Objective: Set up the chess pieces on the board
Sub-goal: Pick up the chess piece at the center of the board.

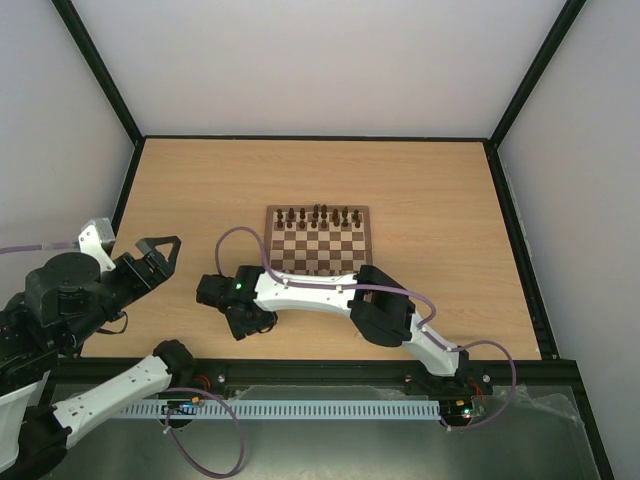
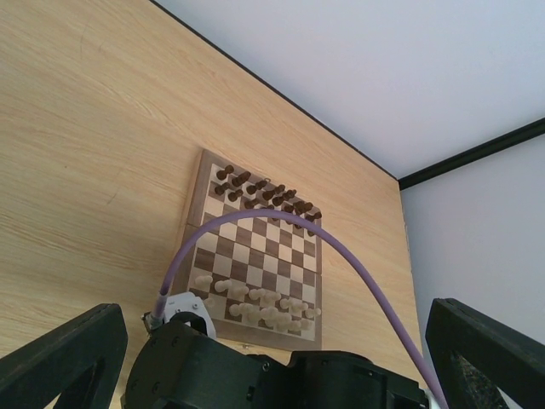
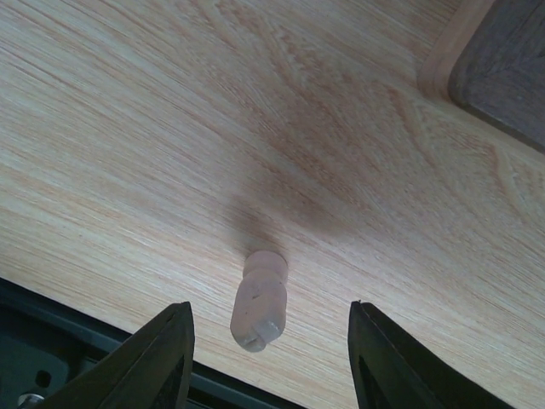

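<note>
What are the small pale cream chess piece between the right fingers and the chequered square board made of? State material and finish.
The small pale cream chess piece: probably wood, matte; rounded turned shape, no gloss. The chequered square board: seemingly wood or veneer, low sheen; wood-toned squares and border.

Matt grained light-wood tabletop point(image 3: 128, 128), smooth pale wooden chess piece point(image 3: 260, 298); matt wooden board point(image 1: 318, 248), white plastic arm shell point(image 1: 300, 292)

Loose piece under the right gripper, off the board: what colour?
Pale cream piece, on the tabletop; clearest in the right wrist view.
</note>
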You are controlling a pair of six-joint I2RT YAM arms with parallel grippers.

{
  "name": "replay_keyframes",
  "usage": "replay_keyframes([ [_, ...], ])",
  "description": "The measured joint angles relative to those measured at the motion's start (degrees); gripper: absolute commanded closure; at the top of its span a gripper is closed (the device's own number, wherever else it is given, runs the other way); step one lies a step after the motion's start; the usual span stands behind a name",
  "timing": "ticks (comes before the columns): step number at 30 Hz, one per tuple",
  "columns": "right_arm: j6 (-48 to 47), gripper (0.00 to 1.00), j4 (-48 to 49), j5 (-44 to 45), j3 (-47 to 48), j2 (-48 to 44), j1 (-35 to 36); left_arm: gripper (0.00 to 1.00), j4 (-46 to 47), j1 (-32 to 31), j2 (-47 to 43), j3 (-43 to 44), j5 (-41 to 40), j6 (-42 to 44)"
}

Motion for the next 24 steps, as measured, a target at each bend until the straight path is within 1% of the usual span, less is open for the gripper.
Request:
replay_keyframes([
  [12,-0.68,0.51,-0.37,0.00,0.33,0.90,0.00,0.01,-0.15,-0.24,0.00,-0.22,-0.35,-0.59],
  [21,-1.09,0.61,-0.61,0.00,0.55,0.90,0.00,0.01,-0.15,-0.42,0.00,-0.22,-0.42,-0.68],
  [24,-1.09,0.62,-0.85,0.04,0.55,0.90,0.00,0.01,-0.15,-0.48,-0.02,-0.48,-0.42,-0.68],
])
